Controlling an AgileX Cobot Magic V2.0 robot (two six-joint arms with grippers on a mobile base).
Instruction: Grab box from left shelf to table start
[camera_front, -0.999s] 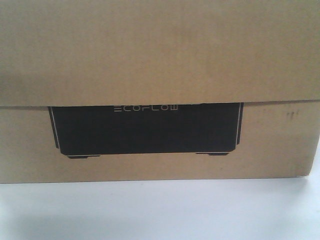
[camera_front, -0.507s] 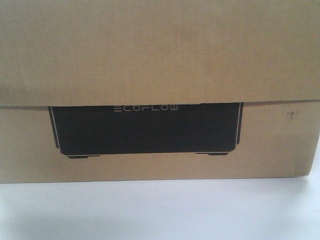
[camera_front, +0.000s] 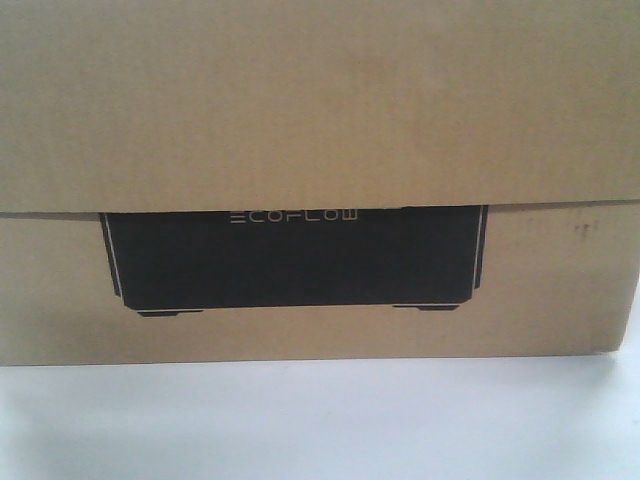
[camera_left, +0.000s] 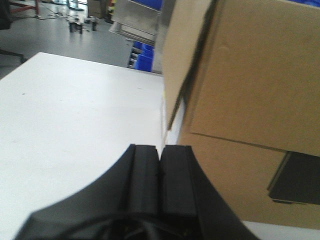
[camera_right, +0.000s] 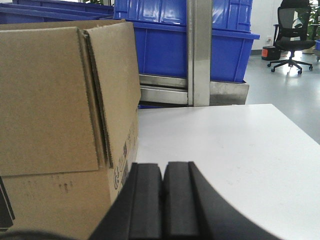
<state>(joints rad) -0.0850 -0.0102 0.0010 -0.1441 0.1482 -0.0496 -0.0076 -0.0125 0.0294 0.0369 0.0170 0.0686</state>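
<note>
Box (camera_front: 320, 110) on table (camera_front: 320, 420), white "ECOFLOW" lettering (black panel), left gripper (camera_left: 160, 150) and right gripper (camera_right: 163, 172) clenched, empty.

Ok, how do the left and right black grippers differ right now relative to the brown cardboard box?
The left gripper has the brown cardboard box on its right side, with the white table stretching off to its left. The right gripper has the box on its left, with open table to its right. Shared: both are black, both have their fingers pressed together holding nothing, and both sit low over the table.
</note>
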